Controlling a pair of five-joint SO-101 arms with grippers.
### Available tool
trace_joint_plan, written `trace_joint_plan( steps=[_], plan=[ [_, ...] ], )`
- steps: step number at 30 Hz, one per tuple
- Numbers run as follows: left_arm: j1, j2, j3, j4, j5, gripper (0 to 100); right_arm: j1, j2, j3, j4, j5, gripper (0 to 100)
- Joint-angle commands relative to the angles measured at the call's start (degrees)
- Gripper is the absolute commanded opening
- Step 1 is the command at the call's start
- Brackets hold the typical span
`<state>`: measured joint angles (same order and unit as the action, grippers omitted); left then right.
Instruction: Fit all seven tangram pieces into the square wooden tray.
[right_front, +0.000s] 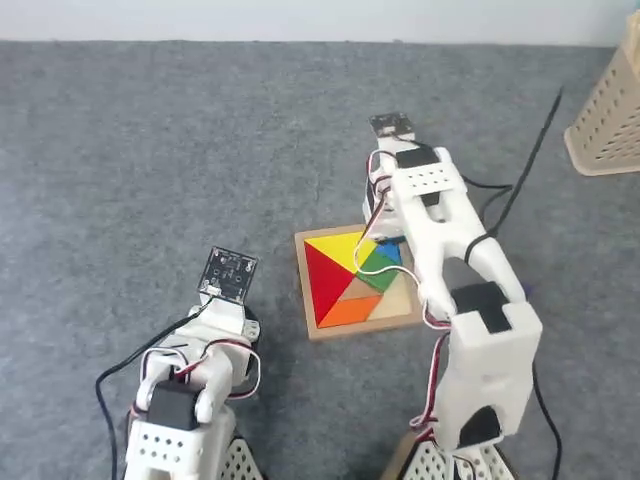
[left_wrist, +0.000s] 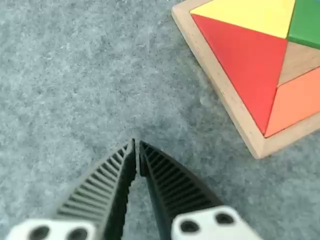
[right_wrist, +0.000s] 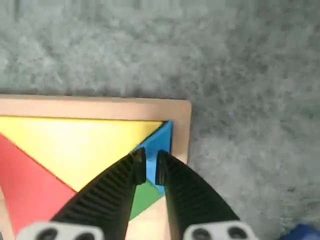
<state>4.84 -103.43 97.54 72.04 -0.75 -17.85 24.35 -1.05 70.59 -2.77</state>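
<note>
Resting at the lower left of the high view, the left gripper (left_wrist: 136, 146) has its fingers pressed together on nothing, parked beside the square wooden tray (right_front: 365, 326), probably to leave room. Mid-frame, the tray holds a yellow triangle (right_front: 338, 247), red triangle (right_front: 324, 280), orange piece (right_front: 352, 311) and green piece (right_front: 378, 266). At its upper right corner the right gripper (right_wrist: 148, 160) pinches the blue triangle (right_wrist: 161, 140) between nearly closed fingers, seemingly seating it. The grey felt-like surface (right_front: 150, 150) carries a beige basket (right_front: 605, 110) at upper right.

Overhead view looks down; close wrist views share the tray (left_wrist: 231, 100).
</note>
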Motion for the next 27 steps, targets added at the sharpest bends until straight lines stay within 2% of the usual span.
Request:
trace_joint_plan(
  steps=[1,8,13,16,23,27],
  plan=[
    [-0.35,-1.14,-1.01,0.35,0.53,1,0.31,0.48,-0.70,-1.36,1.14,3.6],
    [-0.35,-1.14,-1.01,0.35,0.53,1,0.84,-1.98,-0.79,0.04,1.14,3.5],
    [-0.35,-1.14,-1.01,0.35,0.53,1,4.26,-14.64,0.26,7.08,1.14,3.8],
    [-0.35,-1.14,-1.01,0.35,0.53,1,8.84,-23.52,5.89,8.48,1.14,3.8],
    [-0.35,-1.14,-1.01,0.35,0.53,1,22.81,-39.25,25.23,6.55,14.86,4.7],
    [-0.35,-1.14,-1.01,0.35,0.53,1,28.88,-40.57,32.70,6.99,21.27,13.7]
  ],
)
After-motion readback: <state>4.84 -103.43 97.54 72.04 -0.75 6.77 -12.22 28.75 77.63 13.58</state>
